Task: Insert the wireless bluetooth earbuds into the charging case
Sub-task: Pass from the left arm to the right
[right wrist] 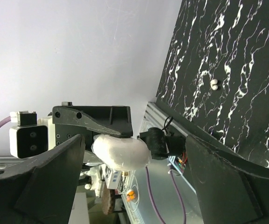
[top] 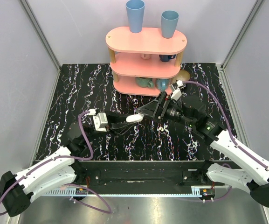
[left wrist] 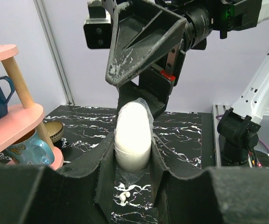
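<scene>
The charging case (top: pixel 134 118) is a small white glossy oval, held off the table by my left gripper (top: pixel 127 120), which is shut on its sides. In the left wrist view the case (left wrist: pixel 133 135) stands between the black fingers (left wrist: pixel 101 163) with its seam showing and its lid down. Two white earbuds (left wrist: pixel 123 198) lie together on the marbled table under it, and the right wrist view shows the earbuds (right wrist: pixel 214 84) too. My right gripper (top: pixel 146 112) is open, turned on its side, just right of the case (right wrist: pixel 120 151) and facing it, holding nothing.
A pink three-tier shelf (top: pixel 146 42) stands at the back with two blue cups (top: pixel 135 15) on top and mugs (top: pixel 144 82) on its lower tiers. A small bowl (left wrist: pixel 54 132) sits beside the shelf's foot. Grey walls close in the black marbled table (top: pixel 78 98).
</scene>
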You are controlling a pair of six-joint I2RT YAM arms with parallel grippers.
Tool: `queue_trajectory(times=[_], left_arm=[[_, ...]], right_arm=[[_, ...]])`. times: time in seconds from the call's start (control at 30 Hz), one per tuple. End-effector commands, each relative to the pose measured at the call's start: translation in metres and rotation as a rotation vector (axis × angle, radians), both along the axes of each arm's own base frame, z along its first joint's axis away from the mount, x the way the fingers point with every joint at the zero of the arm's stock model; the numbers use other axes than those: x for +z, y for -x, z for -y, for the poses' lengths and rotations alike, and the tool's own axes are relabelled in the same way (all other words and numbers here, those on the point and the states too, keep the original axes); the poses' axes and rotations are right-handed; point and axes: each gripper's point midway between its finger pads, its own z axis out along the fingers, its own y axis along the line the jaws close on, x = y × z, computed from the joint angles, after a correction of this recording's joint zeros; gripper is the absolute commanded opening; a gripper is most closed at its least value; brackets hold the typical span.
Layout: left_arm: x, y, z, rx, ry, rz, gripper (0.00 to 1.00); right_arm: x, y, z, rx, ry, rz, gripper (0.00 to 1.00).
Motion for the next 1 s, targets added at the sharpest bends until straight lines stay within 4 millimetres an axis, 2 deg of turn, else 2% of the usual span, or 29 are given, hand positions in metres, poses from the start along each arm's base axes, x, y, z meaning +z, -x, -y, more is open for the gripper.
queue_trajectory(times=[0.0,0.03,0.07,0.1,0.17,0.2,0.33,0.37,0.47,0.57,0.7,0.83,0.9,0.93,0.97], left_arm=[[0.034,-0.003,-0.004,0.036,0.079,0.081,0.00],[0.035,-0.004,-0.005,0.039,0.087,0.083,0.00],[0.035,-0.004,-0.005,0.041,0.089,0.084,0.00],[0.035,-0.005,-0.005,0.045,0.092,0.085,0.00],[0.035,-0.006,-0.005,0.048,0.095,0.085,0.00],[0.035,-0.006,-0.004,0.047,0.095,0.084,0.00],[0.035,-0.006,-0.005,0.048,0.096,0.086,0.00],[0.035,-0.006,-0.004,0.048,0.095,0.085,0.00],[0.034,-0.006,-0.004,0.046,0.092,0.082,0.00],[0.033,-0.007,-0.004,0.048,0.091,0.077,0.00],[0.032,-0.008,-0.004,0.052,0.096,0.071,0.01],[0.032,-0.009,-0.005,0.062,0.106,0.069,0.01],[0.032,-0.009,-0.005,0.061,0.105,0.071,0.01],[0.033,-0.009,-0.005,0.061,0.107,0.072,0.00],[0.033,-0.009,-0.006,0.063,0.108,0.073,0.00]], right_arm=[[0.009,0.007,-0.012,0.066,-0.112,-0.051,0.94],[0.008,0.008,-0.014,0.072,-0.134,-0.076,0.93],[-0.001,0.010,-0.015,0.077,-0.132,-0.107,0.91],[0.010,0.010,-0.016,0.091,-0.181,-0.079,0.89],[0.005,0.013,-0.018,0.106,-0.207,-0.104,0.85],[0.012,0.014,-0.018,0.108,-0.238,-0.097,0.83],[0.011,0.012,-0.016,0.098,-0.260,-0.089,0.77],[0.013,0.012,-0.016,0.096,-0.266,-0.084,0.71],[0.018,0.013,-0.017,0.104,-0.288,-0.079,0.65],[0.022,0.014,-0.016,0.112,-0.310,-0.073,0.55],[0.027,0.016,-0.016,0.125,-0.340,-0.073,0.34],[0.029,0.019,-0.016,0.140,-0.361,-0.077,0.27],[0.029,0.019,-0.016,0.142,-0.365,-0.079,0.32],[0.028,0.020,-0.016,0.145,-0.365,-0.081,0.48],[0.029,0.020,-0.016,0.143,-0.371,-0.076,0.55]])
